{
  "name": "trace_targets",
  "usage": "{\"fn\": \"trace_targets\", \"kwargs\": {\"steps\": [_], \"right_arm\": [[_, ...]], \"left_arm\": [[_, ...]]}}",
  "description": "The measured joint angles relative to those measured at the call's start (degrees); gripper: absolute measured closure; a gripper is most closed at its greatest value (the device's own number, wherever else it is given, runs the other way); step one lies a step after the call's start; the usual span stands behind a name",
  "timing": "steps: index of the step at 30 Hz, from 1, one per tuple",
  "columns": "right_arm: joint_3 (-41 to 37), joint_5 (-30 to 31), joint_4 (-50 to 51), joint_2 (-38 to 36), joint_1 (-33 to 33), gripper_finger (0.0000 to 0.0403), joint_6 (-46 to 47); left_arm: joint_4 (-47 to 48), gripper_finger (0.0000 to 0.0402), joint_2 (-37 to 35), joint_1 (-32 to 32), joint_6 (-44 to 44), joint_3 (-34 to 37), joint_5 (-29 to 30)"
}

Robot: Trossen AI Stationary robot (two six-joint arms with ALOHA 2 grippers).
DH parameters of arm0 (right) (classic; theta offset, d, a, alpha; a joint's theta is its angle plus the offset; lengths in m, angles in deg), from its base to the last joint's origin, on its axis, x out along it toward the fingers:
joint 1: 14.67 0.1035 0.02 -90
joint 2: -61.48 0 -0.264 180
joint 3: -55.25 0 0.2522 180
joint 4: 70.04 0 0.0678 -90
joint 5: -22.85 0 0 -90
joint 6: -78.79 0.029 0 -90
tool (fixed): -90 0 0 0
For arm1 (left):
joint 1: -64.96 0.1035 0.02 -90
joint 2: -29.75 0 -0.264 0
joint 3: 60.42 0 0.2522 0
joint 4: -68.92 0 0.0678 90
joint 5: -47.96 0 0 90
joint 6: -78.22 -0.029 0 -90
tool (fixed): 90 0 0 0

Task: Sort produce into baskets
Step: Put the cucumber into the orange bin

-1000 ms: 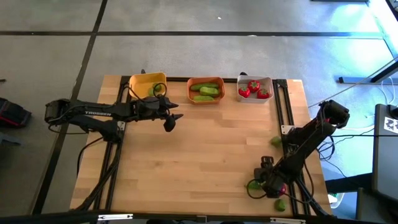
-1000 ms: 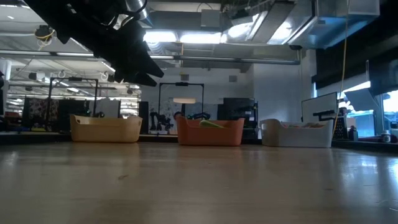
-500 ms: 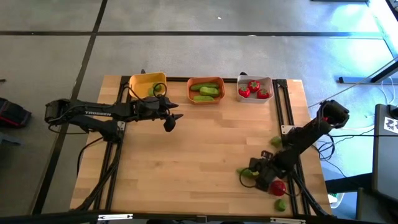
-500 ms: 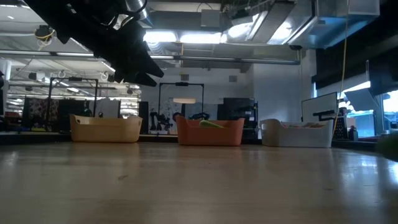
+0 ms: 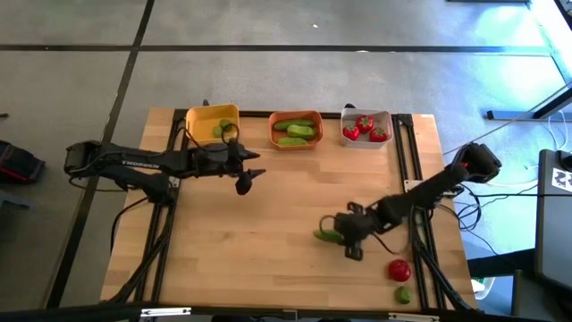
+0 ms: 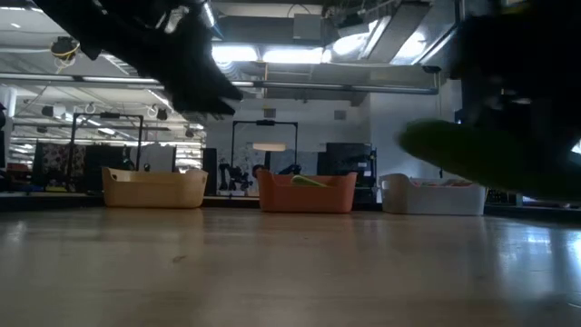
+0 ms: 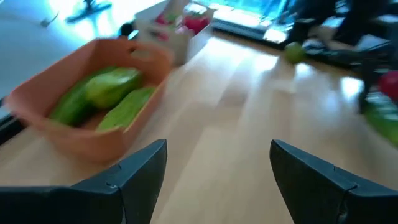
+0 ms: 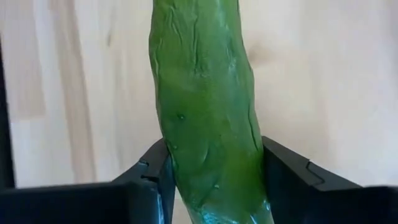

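High view: the right gripper [image 5: 336,236] is clamped on a cucumber [image 5: 327,235] over the table's [image 5: 268,224] right half, with a tomato [image 5: 399,269] and a lime [image 5: 403,293] to its right near the front edge. The left gripper [image 5: 251,172], fingers apart, hangs near the yellow basket [image 5: 211,122].

Low view: the cucumber [image 6: 472,159] shows dark green, above the tabletop.

Right wrist view: the cucumber [image 8: 208,106] stands between both fingers [image 8: 152,171], glossy, wrinkled, slightly curved.

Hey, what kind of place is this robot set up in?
Probably a robotics lab or workshop: a pale wooden worktable stands on a bare grey concrete floor, and the low view shows an open industrial ceiling with strip lights and dark equipment racks behind the table.
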Motion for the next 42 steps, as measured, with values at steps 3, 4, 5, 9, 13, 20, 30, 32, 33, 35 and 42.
{"fn": "trace_targets", "kwargs": {"steps": [3,4,5,9,13,20,30,32,33,35,42], "right_arm": [[1.73,0.1,-0.1,0.0,-4.34,0.0235,-6.08],[2.31,0.08,0.06,0.0,-5.75,0.0235,-8.45],[2.96,0.12,0.25,0.0,-7.21,0.0235,-10.87],[6.59,1.63,0.19,0.0,-13.43,0.0235,-19.36],[10.69,4.9,0.23,0.0,-19.15,0.0235,-28.8],[17.13,11.69,-0.23,0.0,-27.99,0.0235,-42.21],[17.76,12.75,-7.77,1.23,-39.84,0.0235,-54.06],[17.76,12.67,-10.3,2.55,-42.01,0.0235,-55.42],[17.76,12.48,-11.32,3.35,-43.1,0.0235,-55.56],[17.78,11.2,-13.97,5.42,-45.2,0.0235,-55.6],[17.76,4.91,-20.0,12.92,-50.15,0.0235,-57.39]], "left_arm": [[-2.91,0.0121,0.0,-2.63,-1.28,0.01,0.02],[-3.86,0.0121,0.0,-3.47,-1.53,0.0,0.02],[-4.77,0.0121,0.0,-4.29,-1.6,0.0,0.02],[-7.06,0.0121,-0.02,-6.79,-1.64,-0.01,0.0],[-7.45,0.0121,-0.02,-8.01,-1.34,0.0,0.02],[-7.45,0.0121,-0.02,-8.07,-0.46,-0.01,0.18],[-7.35,0.0121,1.2,-8.07,-0.46,-0.01,3.86],[-7.53,0.0121,2.2,-7.95,-0.47,0.0,4.58],[-7.52,0.0121,2.79,-7.94,-0.46,0.0,4.84],[-7.95,0.0121,4.06,-7.94,-0.43,-0.01,4.98],[-10.4,0.0121,7.6,-7.94,1.59,-0.01,5.0]]}}
